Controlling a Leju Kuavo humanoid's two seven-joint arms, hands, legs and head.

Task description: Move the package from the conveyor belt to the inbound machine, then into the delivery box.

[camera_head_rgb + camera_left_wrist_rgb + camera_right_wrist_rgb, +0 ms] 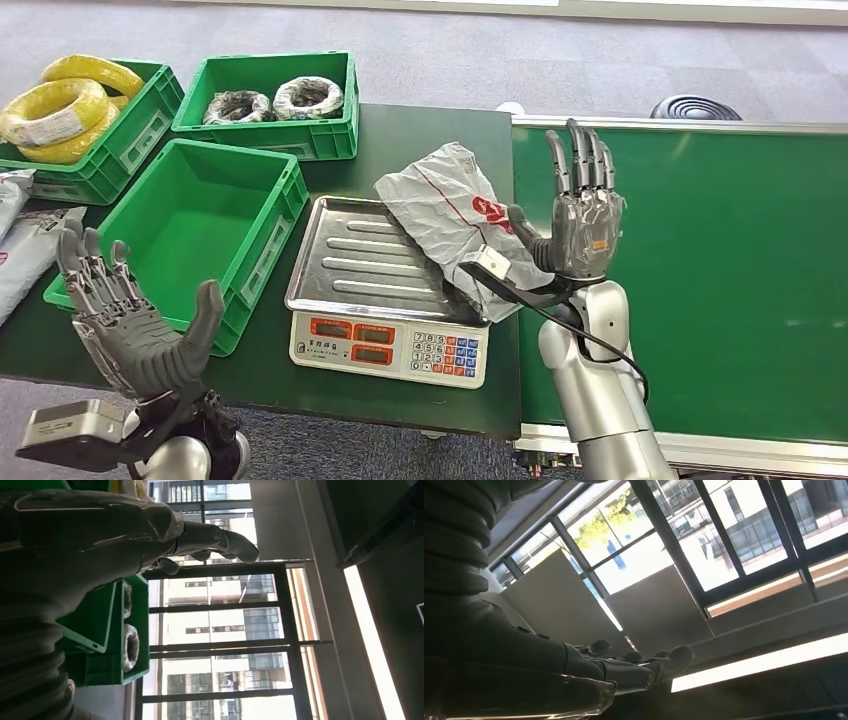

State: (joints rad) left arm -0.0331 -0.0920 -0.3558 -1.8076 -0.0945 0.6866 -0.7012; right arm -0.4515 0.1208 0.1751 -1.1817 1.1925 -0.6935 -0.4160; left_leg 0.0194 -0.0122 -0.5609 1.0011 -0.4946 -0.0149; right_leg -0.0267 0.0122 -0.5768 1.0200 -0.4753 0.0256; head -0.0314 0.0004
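Left hand [140,330]: hovering low by the empty green crate [190,225], fingers spreading apart, holding nothing.
Right hand [580,225]: standing upright beside the package, fingers straight and together, gripping nothing.
Package [455,215]: lying across the scale tray [350,255], overhanging toward the conveyor belt [720,260].
Next grip: probably taking the crumpled bag's bunched middle before carrying it to the crate.

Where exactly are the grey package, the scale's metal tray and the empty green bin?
grey package [440,205], head view, on the middle of the crinkled bag.
metal tray [355,262], head view, on a bare ribbed part of the scale's pan.
empty green bin [190,225], head view, on its bare floor.
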